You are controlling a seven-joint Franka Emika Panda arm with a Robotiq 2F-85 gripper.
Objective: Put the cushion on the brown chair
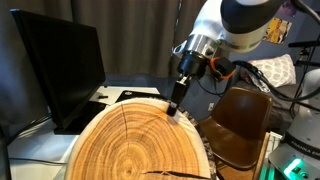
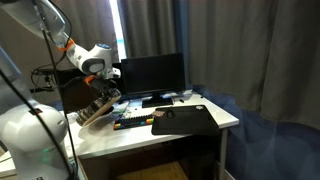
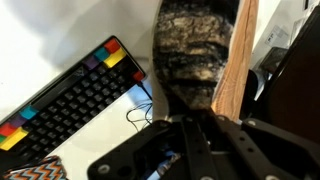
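Item: cushion (image 1: 135, 145), round, log-print face, bark-like rim.
Location: held up off the surface (image 2: 225, 118), tilted, rim uppermost; not yet on brown chair (image 1: 240, 125), which stands just beside it.
Tool: tool (image 3: 195, 135) clenched on cushion's rim, bark side facing the wrist cam.
Handling: prob. light, soft, bulky; a rim pinch may let it sag or swing (judged, not seen). Best hold: rim, deep bite.
Wrist view only: rim betw. the fingers, w/ keyboard (image 3: 70, 100) below.
Exterior view only: chair seat next to cushion; whole surface w/ monitor (image 2: 150, 72).
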